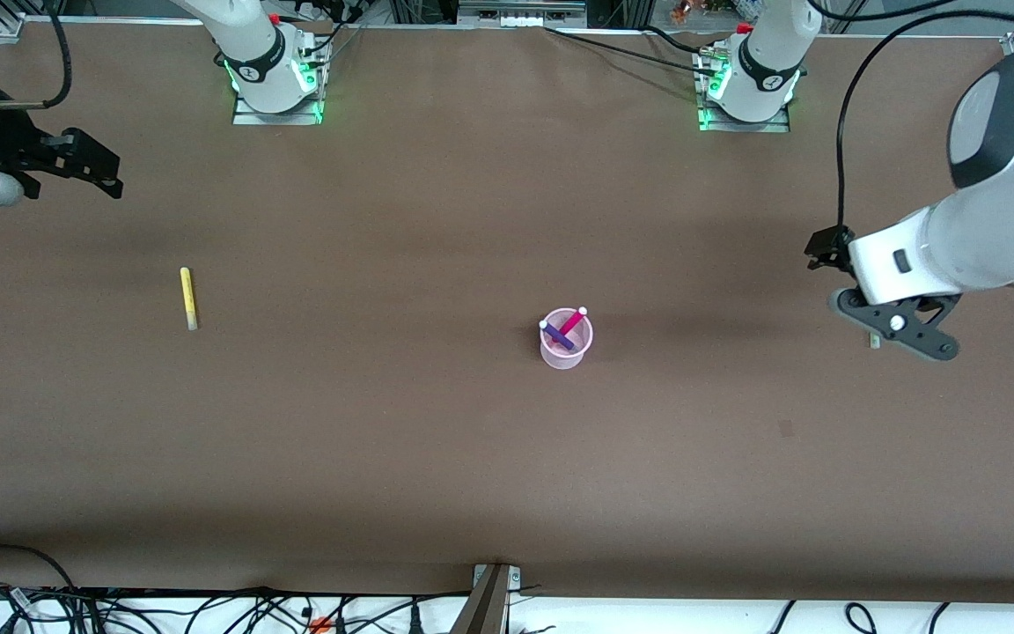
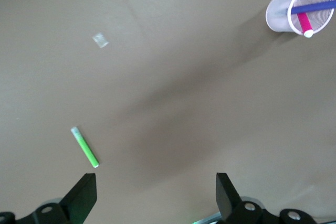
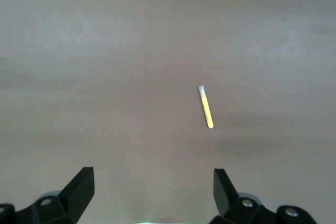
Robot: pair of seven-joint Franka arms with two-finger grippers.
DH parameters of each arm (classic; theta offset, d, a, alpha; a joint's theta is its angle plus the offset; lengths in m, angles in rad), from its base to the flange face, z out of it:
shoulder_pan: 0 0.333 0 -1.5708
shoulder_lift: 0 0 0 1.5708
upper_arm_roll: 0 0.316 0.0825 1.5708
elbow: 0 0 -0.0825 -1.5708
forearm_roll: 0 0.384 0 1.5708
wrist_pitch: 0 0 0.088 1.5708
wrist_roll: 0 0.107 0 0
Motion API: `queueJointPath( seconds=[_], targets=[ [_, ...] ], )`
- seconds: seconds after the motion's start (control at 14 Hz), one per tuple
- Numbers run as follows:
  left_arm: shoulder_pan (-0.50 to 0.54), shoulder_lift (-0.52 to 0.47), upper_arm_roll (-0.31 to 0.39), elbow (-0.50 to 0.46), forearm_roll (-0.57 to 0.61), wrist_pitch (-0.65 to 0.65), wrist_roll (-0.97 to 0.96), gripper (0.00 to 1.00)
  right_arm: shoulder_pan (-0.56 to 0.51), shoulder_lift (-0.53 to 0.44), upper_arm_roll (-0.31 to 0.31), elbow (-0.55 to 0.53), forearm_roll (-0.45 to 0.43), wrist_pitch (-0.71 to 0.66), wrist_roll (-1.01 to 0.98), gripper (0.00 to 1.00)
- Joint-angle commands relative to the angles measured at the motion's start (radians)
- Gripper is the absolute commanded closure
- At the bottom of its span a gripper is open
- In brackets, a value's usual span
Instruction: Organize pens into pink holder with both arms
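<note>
The pink holder [image 1: 566, 345] stands on the brown table near its middle, with the magenta pen [image 1: 572, 322] and the purple pen [image 1: 557, 335] leaning crossed inside it. The yellow pen [image 1: 187, 298] lies flat toward the right arm's end. My right gripper [image 1: 106, 173] is open and empty, up in the air near that end; its wrist view shows the yellow pen [image 3: 206, 107] ahead of the open gripper [image 3: 154, 178]. My left gripper [image 1: 896, 324] hovers open over the green pen, of which only a tip [image 1: 874, 340] shows. In the left wrist view the green pen [image 2: 85, 147] lies just off one finger of the gripper [image 2: 156, 183], with the holder [image 2: 283, 11] farther off.
The arm bases [image 1: 276, 79] [image 1: 746, 88] stand at the table's edge farthest from the front camera. Cables and a metal bracket [image 1: 494, 581] run along the nearest edge. A small pale scrap [image 2: 100, 40] lies on the table near the green pen.
</note>
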State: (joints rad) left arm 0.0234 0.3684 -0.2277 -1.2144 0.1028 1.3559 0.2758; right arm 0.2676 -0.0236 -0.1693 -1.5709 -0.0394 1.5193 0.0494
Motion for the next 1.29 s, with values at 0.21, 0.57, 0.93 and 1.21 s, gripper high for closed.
queueJointPath(
  seconds=[0.21,0.57,0.93,1.21],
  targets=[
    [-0.037,-0.368,0.162,-0.462,-0.106,0.308,-0.255,0.0,0.001,0.004,0.004,0.02,-0.019,-0.016,-0.002,0.0],
    [-0.036,-0.436,0.159,-0.516,-0.091,0.287,-0.242,0.0,-0.008,0.005,-0.003,0.016,-0.019,-0.016,0.0,0.0],
    [-0.026,-0.407,0.159,-0.475,-0.092,0.281,-0.248,0.0,0.002,0.016,0.002,0.02,-0.023,-0.001,0.0,0.0],
    [-0.022,-0.402,0.159,-0.473,-0.104,0.281,-0.25,0.0,0.001,0.016,0.002,0.019,-0.022,-0.001,0.0,0.0]
  ],
)
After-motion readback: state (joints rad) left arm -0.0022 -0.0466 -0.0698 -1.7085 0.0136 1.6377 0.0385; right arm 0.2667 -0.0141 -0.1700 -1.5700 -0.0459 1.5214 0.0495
